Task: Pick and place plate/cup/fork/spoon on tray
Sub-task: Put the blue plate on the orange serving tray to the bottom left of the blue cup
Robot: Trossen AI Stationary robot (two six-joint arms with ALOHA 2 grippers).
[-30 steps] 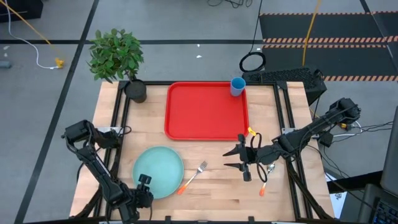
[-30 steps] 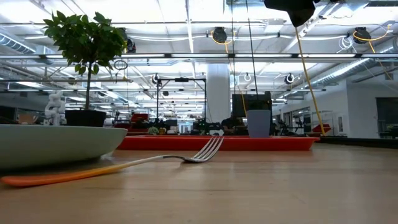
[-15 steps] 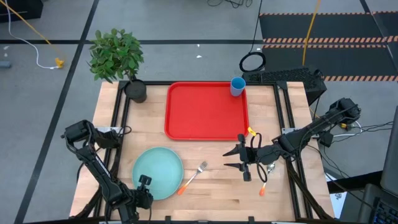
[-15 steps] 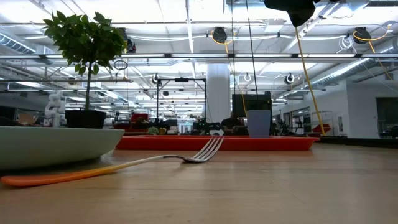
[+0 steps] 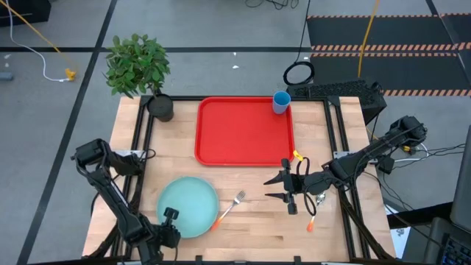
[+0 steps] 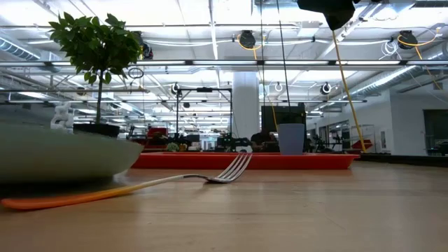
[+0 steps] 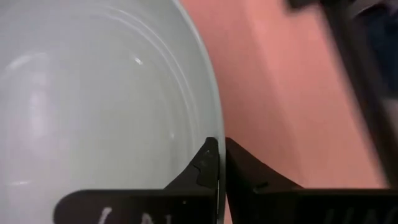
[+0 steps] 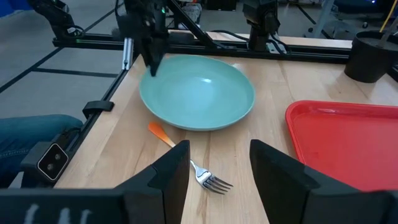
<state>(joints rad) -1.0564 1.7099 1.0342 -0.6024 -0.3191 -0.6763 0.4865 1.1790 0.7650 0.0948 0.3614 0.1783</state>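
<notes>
The teal plate [image 5: 188, 205] lies at the table's near left, and my left gripper [image 5: 171, 216] is shut on its near rim. The fork [image 5: 229, 207] lies just right of the plate, its orange handle [image 6: 63, 199] by the plate's edge. My right gripper [image 5: 274, 188] hovers open right of the fork, pointing toward the table's left. Behind it the spoon [image 5: 312, 216] lies on the wood. The red tray [image 5: 244, 131] sits at the far middle. The blue cup [image 5: 281, 101] stands at its far right corner; on it or beside it, I cannot tell. My left gripper pinches the plate's rim [image 7: 210, 127] between its two fingers, one over the plate's inner face and one outside the edge. The fingers come from the table's near side. The plate is tilted, its held side [image 6: 14, 133] raised and its opposite side low by the fork.
A potted plant [image 5: 140, 70] in a dark pot [image 5: 160, 107] stands at the far left corner, left of the tray. Bare wood lies between the plate and the tray. Black frame rails run along both table sides.
My left gripper has shut on the plate's near rim. The plate's held side has risen a little, so the plate now sits tilted. The fork, the spoon and my right gripper have kept still.
</notes>
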